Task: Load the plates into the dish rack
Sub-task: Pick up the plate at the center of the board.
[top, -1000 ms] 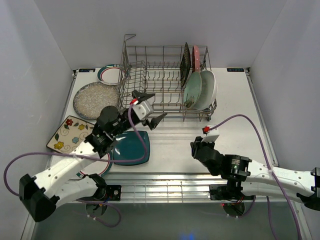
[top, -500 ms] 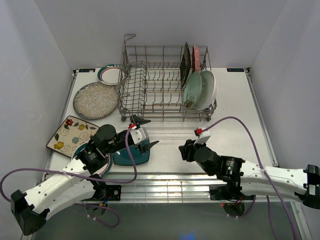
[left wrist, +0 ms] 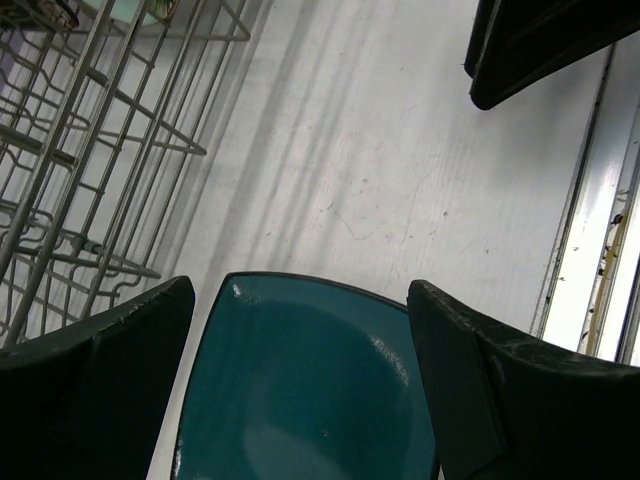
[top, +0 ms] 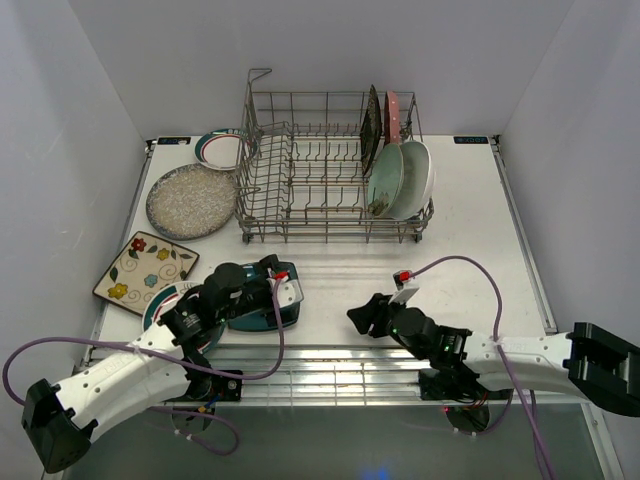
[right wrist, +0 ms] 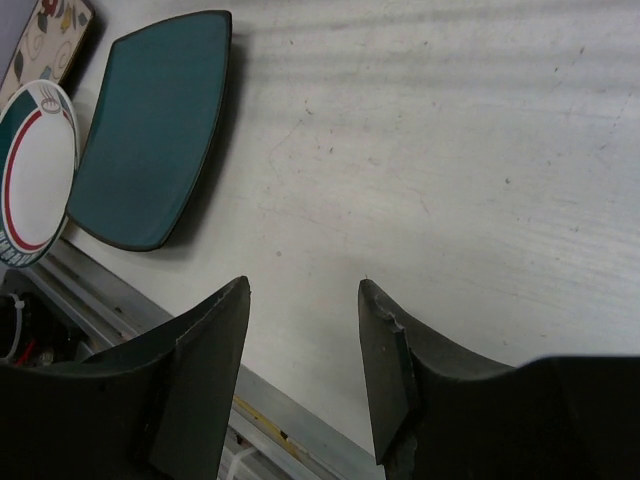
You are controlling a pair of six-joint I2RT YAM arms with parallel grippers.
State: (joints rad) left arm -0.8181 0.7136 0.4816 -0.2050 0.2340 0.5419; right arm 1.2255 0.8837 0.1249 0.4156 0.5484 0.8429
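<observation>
Straddling the teal square plate [left wrist: 300, 390], left tool [left wrist: 300, 300] spread wide, gripping nothing; plate lies flat just in front of dish rack [top: 300, 170]. Overhead view mostly hides it; right wrist view shows it whole. Right tool [right wrist: 305, 290] also released, in front of rack. Scuffed white tabletop [top: 470, 200], pale walls [top: 320, 50].

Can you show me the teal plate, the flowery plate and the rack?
teal plate [left wrist: 300, 390], left wrist view, its middle
flowery plate [top: 140, 268], top view, its middle
rack [top: 330, 225], top view, its front wall
</observation>
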